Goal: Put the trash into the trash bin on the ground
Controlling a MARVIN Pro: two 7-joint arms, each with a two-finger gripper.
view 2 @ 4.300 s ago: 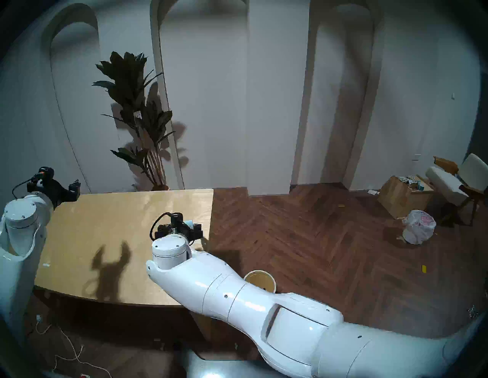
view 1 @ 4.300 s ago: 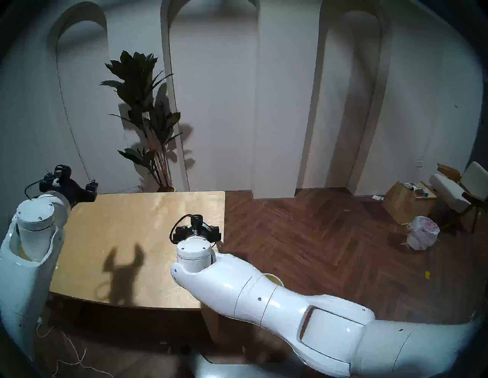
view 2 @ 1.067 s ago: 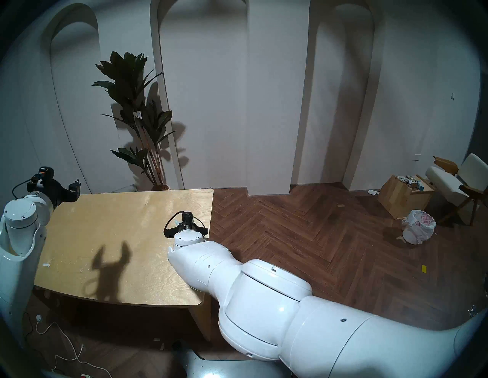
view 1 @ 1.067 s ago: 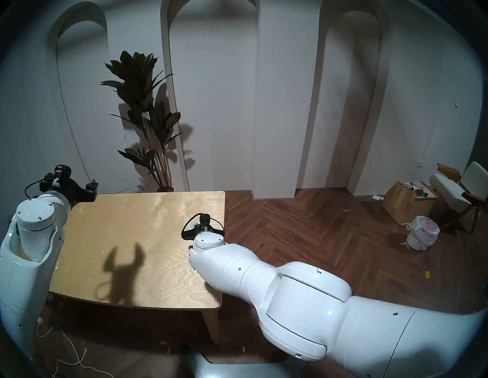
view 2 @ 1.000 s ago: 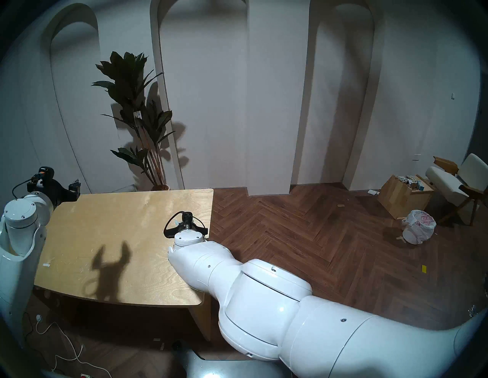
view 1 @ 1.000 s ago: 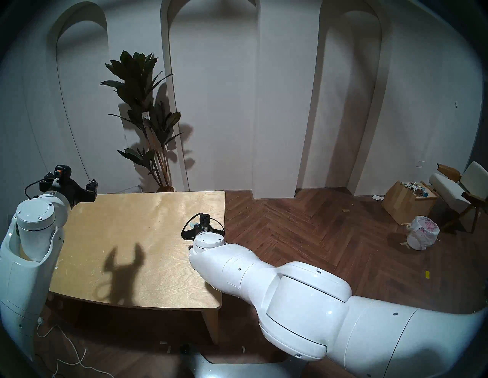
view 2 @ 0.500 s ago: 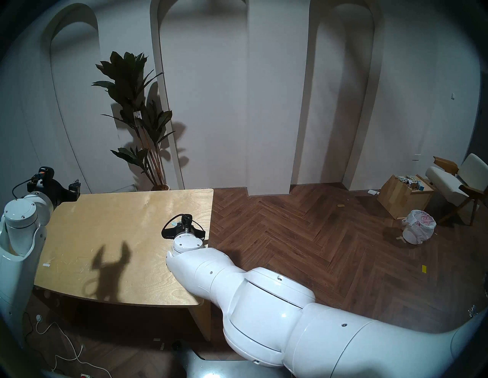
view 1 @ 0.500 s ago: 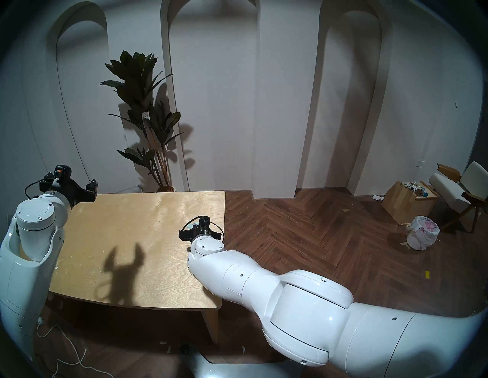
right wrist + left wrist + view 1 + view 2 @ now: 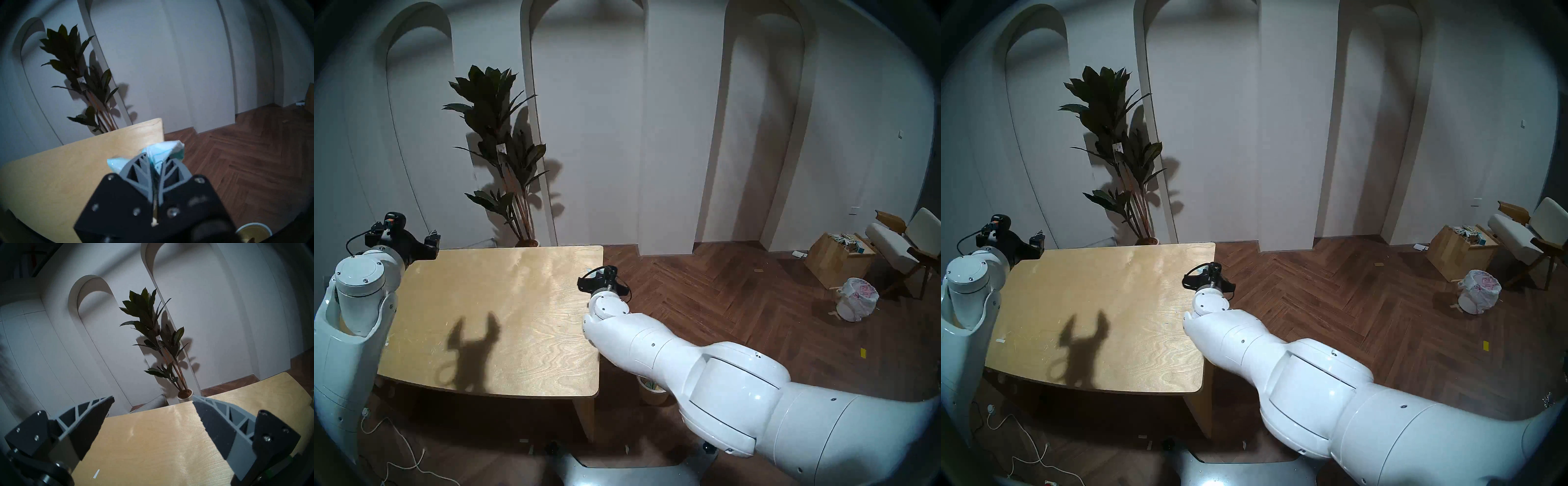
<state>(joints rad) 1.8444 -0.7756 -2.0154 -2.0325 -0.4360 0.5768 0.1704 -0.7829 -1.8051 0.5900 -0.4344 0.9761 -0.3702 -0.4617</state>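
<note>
My right gripper (image 9: 156, 157) is shut on the trash, a crumpled pale blue packet (image 9: 164, 150) that sticks out past the fingertips. In the head view this gripper (image 9: 598, 276) hangs over the right edge of the wooden table (image 9: 517, 271). The trash bin (image 9: 648, 390), a small round cream bucket, stands on the floor by the table's right side, mostly hidden under my right forearm. Its yellowish inside shows at the bottom right of the right wrist view (image 9: 253, 233). My left gripper (image 9: 153, 399) is open and empty at the table's far left corner (image 9: 407, 237).
A potted plant (image 9: 504, 152) stands behind the table. Far right are a wooden box (image 9: 836, 261) of clutter, a white bin with a pink-printed bag (image 9: 857, 298) and a chair (image 9: 904, 244). A yellow scrap (image 9: 863, 353) and cables (image 9: 398, 465) lie on the floor.
My right gripper closed on the packet and has swung right, from over the table to its right edge. The bucket's rim now shows under the forearm. The left arm has not moved.
</note>
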